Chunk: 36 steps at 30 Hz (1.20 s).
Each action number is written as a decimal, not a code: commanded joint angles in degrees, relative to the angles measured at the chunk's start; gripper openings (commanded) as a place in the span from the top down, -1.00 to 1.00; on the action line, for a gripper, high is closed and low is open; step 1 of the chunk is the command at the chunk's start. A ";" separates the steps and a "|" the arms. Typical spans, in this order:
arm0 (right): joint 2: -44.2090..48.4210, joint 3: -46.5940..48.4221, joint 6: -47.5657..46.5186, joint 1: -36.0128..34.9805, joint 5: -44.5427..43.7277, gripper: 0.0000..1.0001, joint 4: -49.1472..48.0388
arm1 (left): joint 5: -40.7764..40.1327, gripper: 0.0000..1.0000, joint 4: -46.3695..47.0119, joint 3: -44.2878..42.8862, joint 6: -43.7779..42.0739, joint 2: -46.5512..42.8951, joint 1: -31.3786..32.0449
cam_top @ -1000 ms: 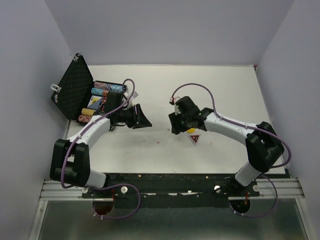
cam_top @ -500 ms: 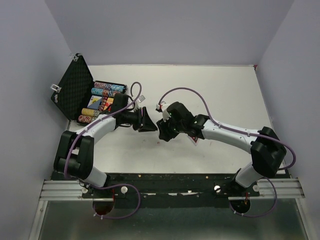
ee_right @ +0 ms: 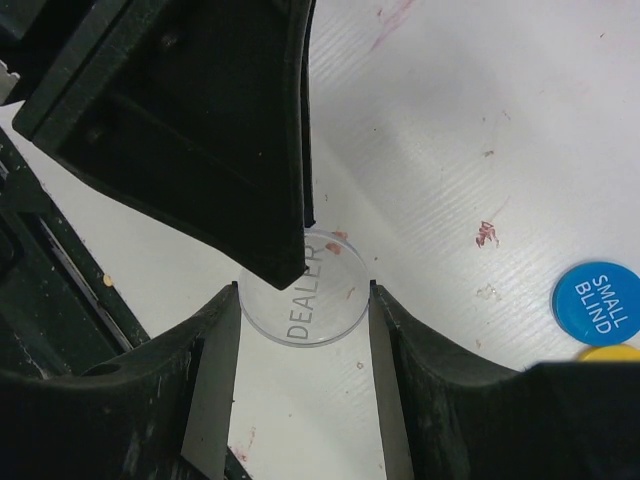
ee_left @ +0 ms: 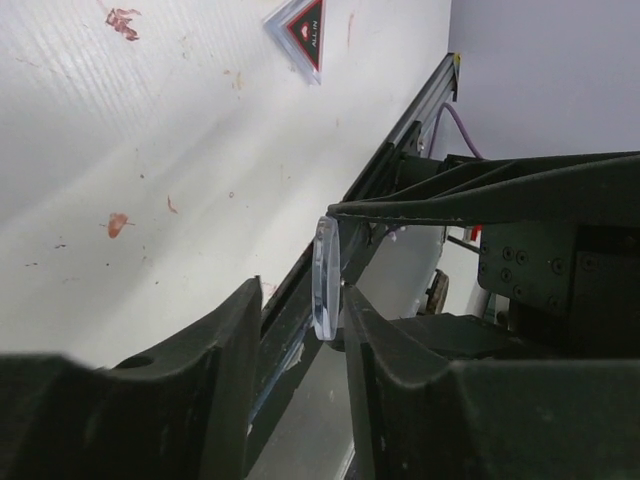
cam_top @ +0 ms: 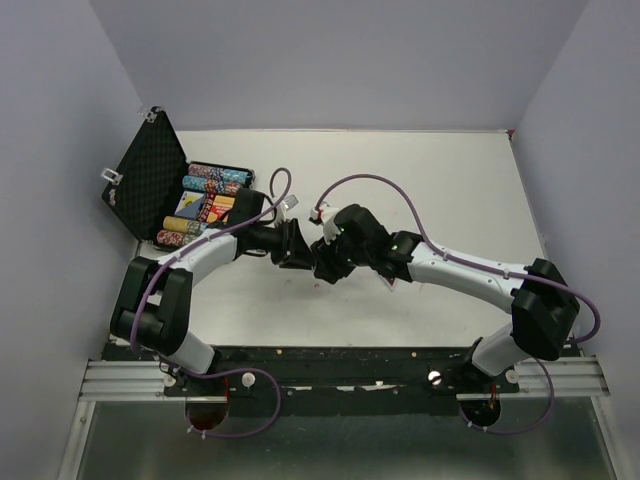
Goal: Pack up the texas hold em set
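Observation:
A clear disc marked DEALER (ee_right: 318, 312) hangs above the table, and my right gripper (ee_right: 304, 290) is shut on its rim. My left gripper (ee_left: 300, 292) stands open around the same disc (ee_left: 325, 280), seen edge-on there. One left finger touches its face; a gap shows on the other side. The two grippers meet at mid-table (cam_top: 310, 252). The black case (cam_top: 148, 185) lies open at the far left, with rows of chips (cam_top: 207, 190) in it. A blue SMALL BLIND disc (ee_right: 597, 303), a yellow disc (ee_right: 612, 352) and a triangular ALL IN token (ee_left: 303, 28) lie on the table.
Small red stains (ee_left: 123, 20) mark the white table. The black rail (cam_top: 330, 365) with both arm bases runs along the near edge. Purple cables (cam_top: 370, 185) loop above both wrists. Grey walls close in the left, right and far sides.
Both arms have swung toward each other and met at mid-table. The right gripper brought the dealer disc over, and the left jaws have narrowed around it.

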State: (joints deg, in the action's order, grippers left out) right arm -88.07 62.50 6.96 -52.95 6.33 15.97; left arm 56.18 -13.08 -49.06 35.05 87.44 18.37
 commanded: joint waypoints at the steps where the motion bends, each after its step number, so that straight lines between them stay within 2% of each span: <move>1: 1.24 0.96 -1.25 -0.66 0.09 0.22 -1.29 | 3.58 0.23 2.00 0.10 0.37 0.80 0.79; 15: 0.71 0.61 -1.42 -0.93 -2.55 0.19 -1.82 | 5.52 0.81 2.80 0.19 0.81 1.42 1.58; 18: 1.06 -0.09 -1.34 -0.93 -2.99 -0.10 -2.43 | 5.52 0.97 2.80 0.10 0.55 1.24 1.58; 19: 1.32 -0.53 -1.42 -0.93 -3.07 -0.31 -2.87 | 5.43 1.00 2.80 0.02 0.29 0.98 1.49; 20: 1.67 -0.89 -1.34 -0.93 -3.25 -0.49 -3.31 | 5.17 1.00 2.62 -0.16 -0.06 0.81 1.58; 23: 2.99 -2.38 -0.99 -0.93 -4.48 -0.79 -4.89 | 3.50 1.00 1.22 -0.77 -1.73 -0.95 0.79; 28: 6.15 -4.75 0.42 -1.02 -6.06 -0.94 -7.43 | 0.60 1.00 0.42 -1.48 -2.88 -3.67 -5.26; 32: 8.88 -6.24 2.35 -0.93 -10.10 -0.95 -8.93 | -3.79 1.00 0.34 -2.79 -2.97 -6.66 -13.43; 36: 11.25 -8.18 5.69 -0.93 -15.02 -0.95 -11.13 | -11.69 1.00 -0.02 -4.55 -2.53 -8.16 -21.26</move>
State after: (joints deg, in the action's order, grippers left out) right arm -79.61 56.62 9.04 -53.54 -2.07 8.88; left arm 53.82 -13.06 -50.39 33.45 82.26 3.92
